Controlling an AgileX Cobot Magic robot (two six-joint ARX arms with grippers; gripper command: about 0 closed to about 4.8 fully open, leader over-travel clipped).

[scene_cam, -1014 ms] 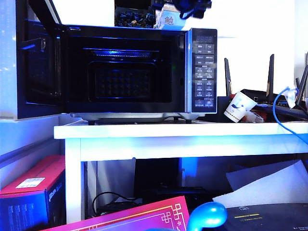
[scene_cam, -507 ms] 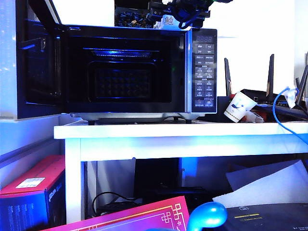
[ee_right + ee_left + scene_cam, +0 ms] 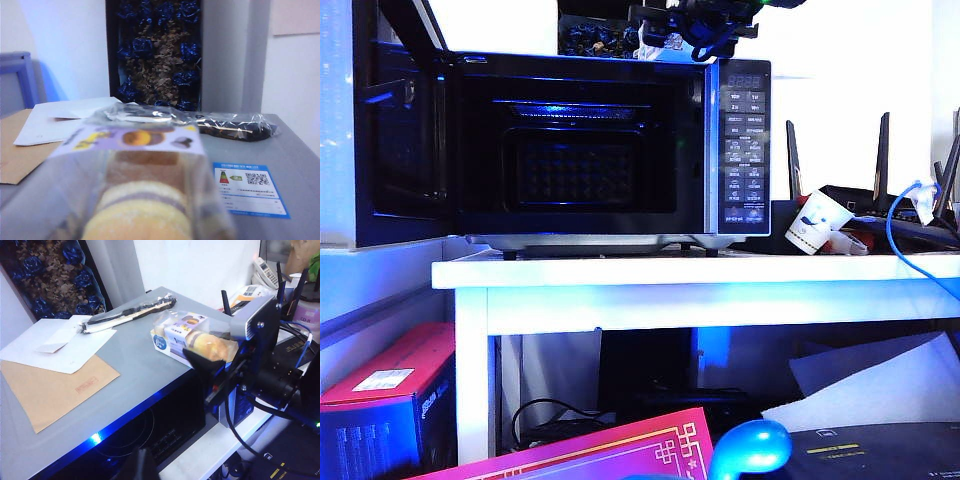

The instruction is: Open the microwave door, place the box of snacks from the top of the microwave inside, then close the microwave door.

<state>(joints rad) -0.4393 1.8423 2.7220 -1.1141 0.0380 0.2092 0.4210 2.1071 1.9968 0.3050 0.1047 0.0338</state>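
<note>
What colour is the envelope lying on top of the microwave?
Tan brown envelope, with a faint red stamp; clearest in the left wrist view.

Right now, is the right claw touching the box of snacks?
Cannot tell. In the left wrist view the right claw straddles the box of snacks, one finger overlapping its near side, but no contact or gap shows plainly.

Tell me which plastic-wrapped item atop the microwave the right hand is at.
The pale box of snacks with yellow cakes: the right hand straddles it. The long dark wrapped bundle lies farther back, untouched; the shut left hand is apart.
</note>
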